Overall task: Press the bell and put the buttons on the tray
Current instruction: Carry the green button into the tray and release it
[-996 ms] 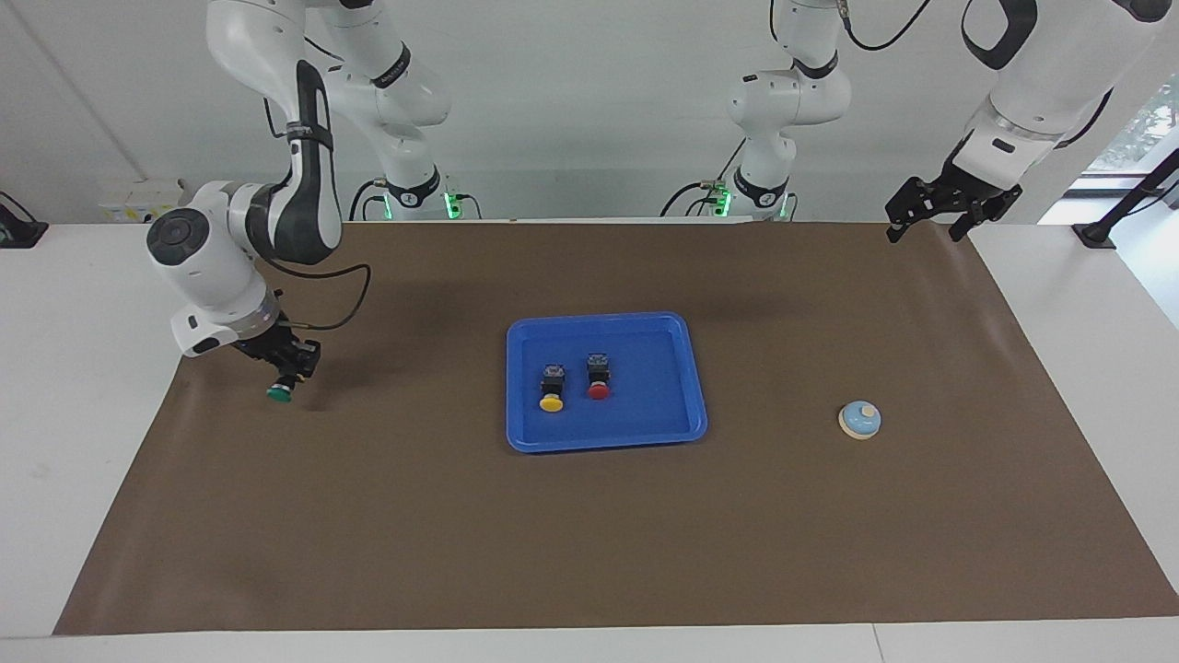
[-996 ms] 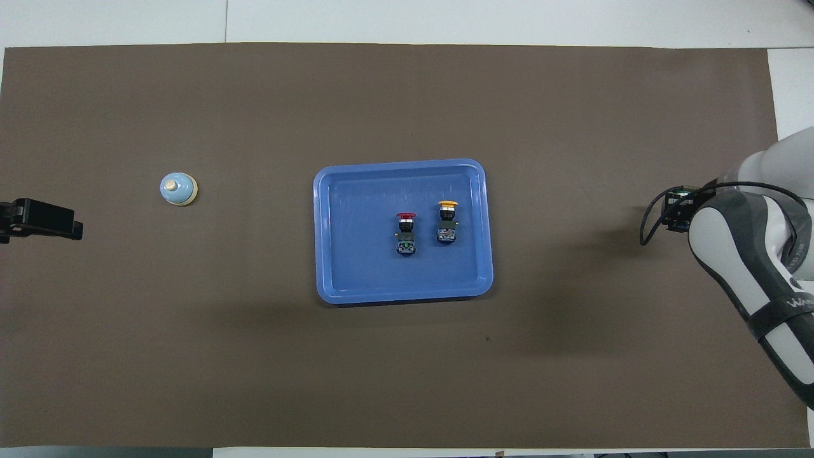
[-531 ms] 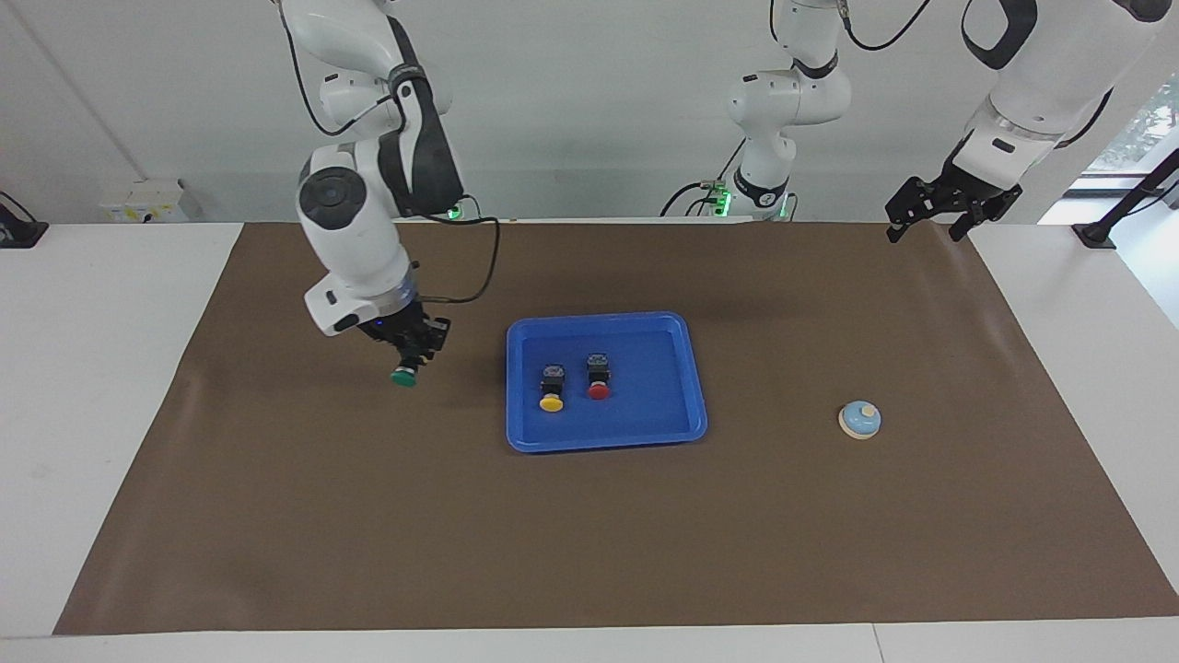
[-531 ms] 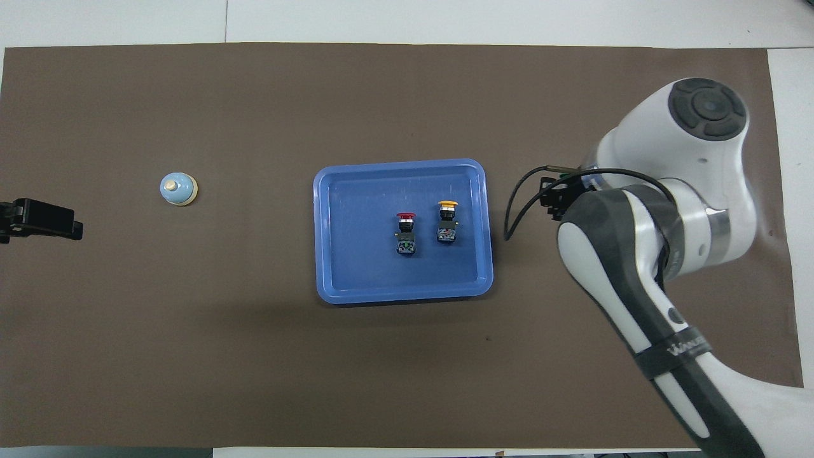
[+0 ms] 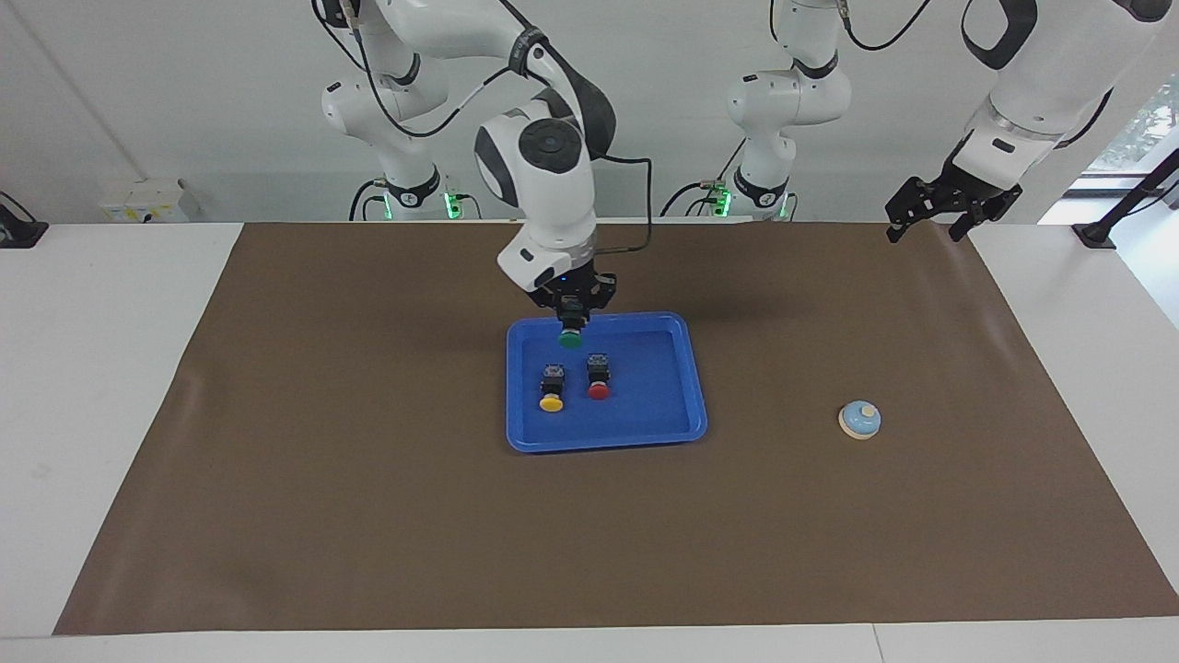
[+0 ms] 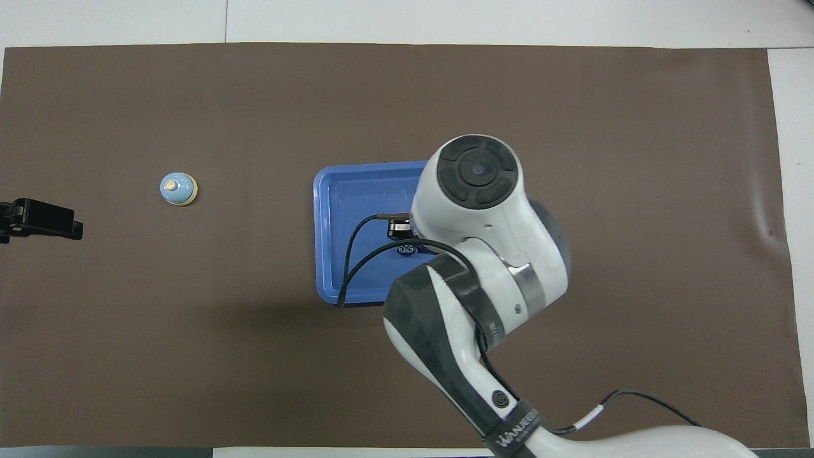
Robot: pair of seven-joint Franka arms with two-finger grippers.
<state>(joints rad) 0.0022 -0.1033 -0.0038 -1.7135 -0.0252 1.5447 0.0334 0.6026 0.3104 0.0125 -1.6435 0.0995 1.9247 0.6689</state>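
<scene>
A: Right pincer (image 5: 573, 322)?
B: Clenched on the green button (image 5: 570, 339), cap down, over the blue tray (image 5: 697, 405)'s middle; probably about to drop it in.
A: Below it?
B: Yellow button (image 5: 551, 402) and red button (image 5: 599, 390) lying on smooth plastic.
A: Left pincer (image 5: 928, 218)?
B: Spread, empty, waiting; domed bell (image 5: 859, 419) sits on the mat.

A robotics lab: white arms (image 5: 543, 175) mounted along a bench (image 5: 110, 387) with a brown mat (image 5: 368, 516), bare walls.
</scene>
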